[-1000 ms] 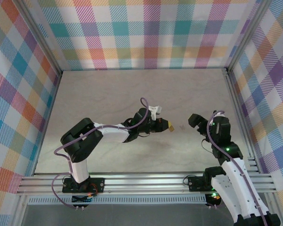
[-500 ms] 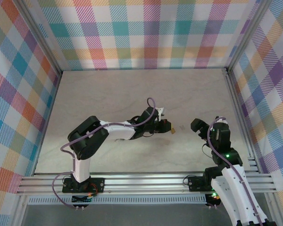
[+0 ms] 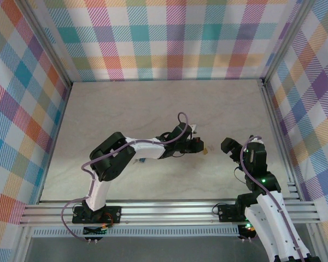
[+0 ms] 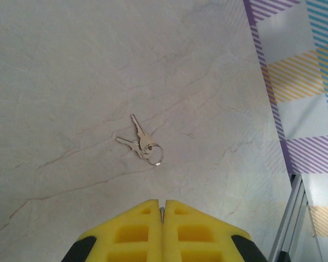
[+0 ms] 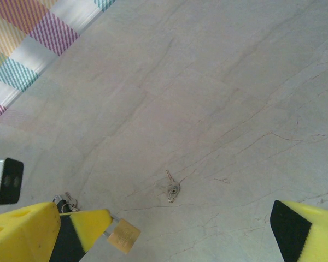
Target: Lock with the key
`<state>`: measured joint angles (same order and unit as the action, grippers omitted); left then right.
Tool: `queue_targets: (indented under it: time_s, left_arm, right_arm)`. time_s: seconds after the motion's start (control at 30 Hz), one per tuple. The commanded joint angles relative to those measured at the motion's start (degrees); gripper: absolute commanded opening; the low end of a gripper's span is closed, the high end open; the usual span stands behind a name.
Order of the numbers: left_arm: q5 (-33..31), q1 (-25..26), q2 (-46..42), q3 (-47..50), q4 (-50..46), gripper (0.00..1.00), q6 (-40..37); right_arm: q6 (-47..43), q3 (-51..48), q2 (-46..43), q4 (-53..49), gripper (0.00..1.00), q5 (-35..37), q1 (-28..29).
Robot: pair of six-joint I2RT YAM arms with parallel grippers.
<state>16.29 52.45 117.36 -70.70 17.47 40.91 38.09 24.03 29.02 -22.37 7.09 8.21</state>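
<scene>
The lock [image 5: 123, 234] is a small brass padlock, and it hangs by its thin shackle from my left gripper [image 3: 199, 146], which is shut on it. In the left wrist view the yellow fingers [image 4: 136, 229] are pressed together with a sliver of metal between them. The key [image 4: 139, 143], one of two small silver keys on a ring, lies on the table just ahead of that gripper. It also lies in the middle of the right wrist view as the key [image 5: 172, 189]. My right gripper [image 3: 232, 146] stands wide open to the right of the lock, with nothing held.
The pale marble-patterned table [image 3: 126, 114] is bare around the keys. Plaid walls [image 3: 169, 43] close it in at the back and on both sides. The right wall's foot and a metal rail [image 4: 295, 218] run close on the left gripper's right.
My left arm has stretched further right, carrying the lock toward the right gripper. The right gripper dropped back slightly at first and has since stayed still and open.
</scene>
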Motion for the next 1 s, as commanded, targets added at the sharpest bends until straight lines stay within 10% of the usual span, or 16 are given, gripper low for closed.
queue_targets:
  time_s: [0.0,0.97]
  left_arm:
    - [-1.4,0.8,1.9,-2.6,-1.3,0.0,1.1]
    - [-3.5,0.9,9.4,-8.5,-2.5,0.0,4.2]
  right_arm:
    - [0.1,-0.7,-0.9,0.6,0.99,0.5,-0.3]
    - [-0.1,-1.0,-1.6,1.0,0.99,0.0,-0.3]
